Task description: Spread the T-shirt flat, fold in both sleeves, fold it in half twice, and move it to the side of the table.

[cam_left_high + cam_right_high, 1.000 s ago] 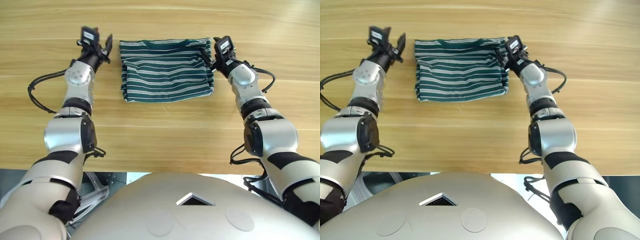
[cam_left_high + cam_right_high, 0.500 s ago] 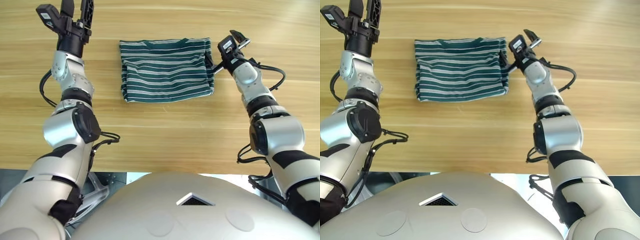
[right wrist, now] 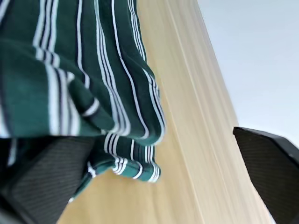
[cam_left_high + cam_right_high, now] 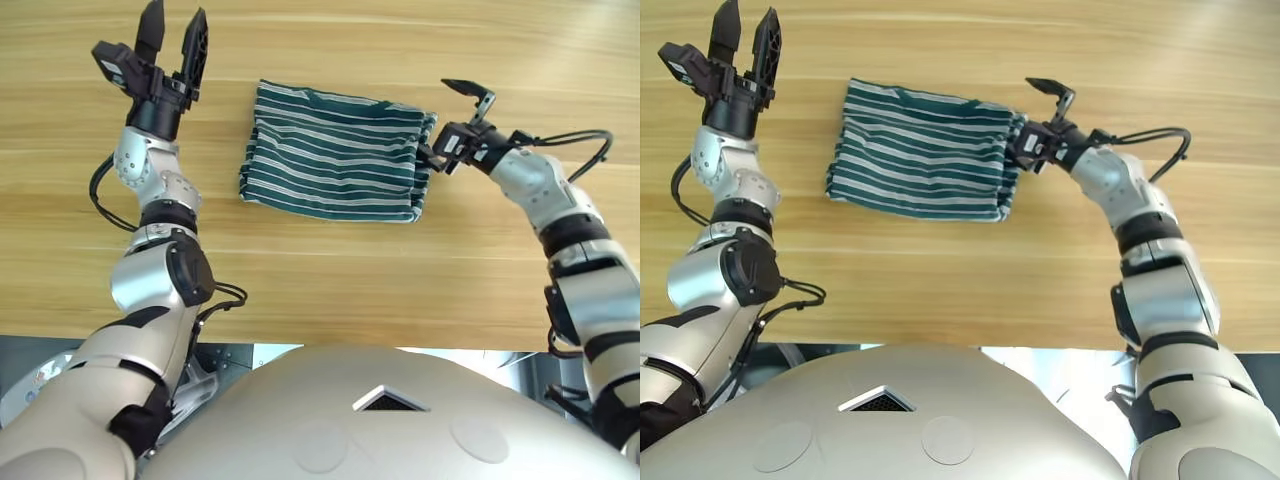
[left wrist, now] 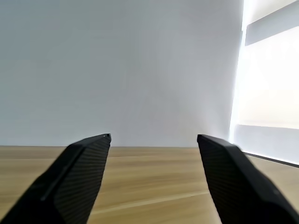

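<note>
Running left to right across the frame, the light wooden table (image 4: 320, 260) shows fine straight grain and a smooth matte top. On it, in the upper middle of the head views, lies the T-shirt (image 4: 335, 150), folded into a soft rectangle of dark green knit with thin white stripes. Its long axis runs left to right but is tilted, the left end higher in the frame and the right end lower; the collar sits along the upper edge and the stripes follow the long axis. Half a second ago the shirt lay square with the table grain; now it has turned clockwise and its right edge is rumpled.

At the upper left of the frame the left hand (image 4: 172, 22) stays raised off the table, its two dark ribbed fingers (image 5: 79, 172) pointing upward and spread apart, holding nothing.

At the upper right the right hand (image 4: 440, 120) meets the shirt's right edge. It is open: one finger (image 3: 42, 177) is tucked under the draped cloth at that edge, the other finger (image 3: 264, 154) stands well apart, lifted above the table. Since the earlier frame its forearm has swung outward, so it now comes in from the right side of the frame.
</note>
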Robot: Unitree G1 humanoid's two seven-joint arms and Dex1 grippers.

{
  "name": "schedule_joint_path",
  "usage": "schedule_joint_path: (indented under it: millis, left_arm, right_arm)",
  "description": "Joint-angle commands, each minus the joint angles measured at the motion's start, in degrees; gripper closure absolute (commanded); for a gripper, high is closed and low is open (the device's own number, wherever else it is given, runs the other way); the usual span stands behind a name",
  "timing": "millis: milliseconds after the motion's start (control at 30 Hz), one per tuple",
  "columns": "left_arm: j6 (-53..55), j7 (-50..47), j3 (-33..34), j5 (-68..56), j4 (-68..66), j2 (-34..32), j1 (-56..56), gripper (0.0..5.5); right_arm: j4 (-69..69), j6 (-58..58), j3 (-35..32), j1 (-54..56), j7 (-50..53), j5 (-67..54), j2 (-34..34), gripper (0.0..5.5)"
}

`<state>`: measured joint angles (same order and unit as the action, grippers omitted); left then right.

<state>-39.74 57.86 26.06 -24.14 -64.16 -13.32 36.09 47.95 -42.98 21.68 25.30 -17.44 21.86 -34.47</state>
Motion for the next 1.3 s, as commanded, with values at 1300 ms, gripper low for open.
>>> schedule_joint_path:
  millis: [1300]
  left_arm:
    - [-1.99,0.22,-3.95,0.29,1.57,2.5,-0.34,2.06]
  right_arm:
    - [-1.75,4.98,11.36,3.74,-20.21,-0.65,15.73,0.14]
